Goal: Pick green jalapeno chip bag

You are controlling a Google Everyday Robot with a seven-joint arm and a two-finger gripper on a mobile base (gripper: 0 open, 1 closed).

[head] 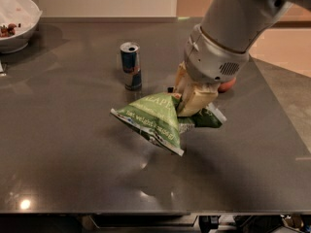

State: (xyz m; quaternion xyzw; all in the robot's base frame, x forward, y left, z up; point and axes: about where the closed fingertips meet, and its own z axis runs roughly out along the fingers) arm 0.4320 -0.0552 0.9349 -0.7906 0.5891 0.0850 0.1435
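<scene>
The green jalapeno chip bag [154, 117] is a crinkly green foil bag with white lettering. It hangs tilted above the dark table, its shadow on the surface below it. My gripper [188, 101] comes down from the upper right on a thick white arm [228, 33]. Its cream-coloured fingers [197, 98] are shut on the bag's right part and hold it off the table.
A blue and silver can [131, 66] stands upright just behind and left of the bag. A white bowl [17, 21] with some food sits at the far left corner. A small orange-red object [226, 85] lies behind the arm. The dark table [73, 149] ends at the front edge.
</scene>
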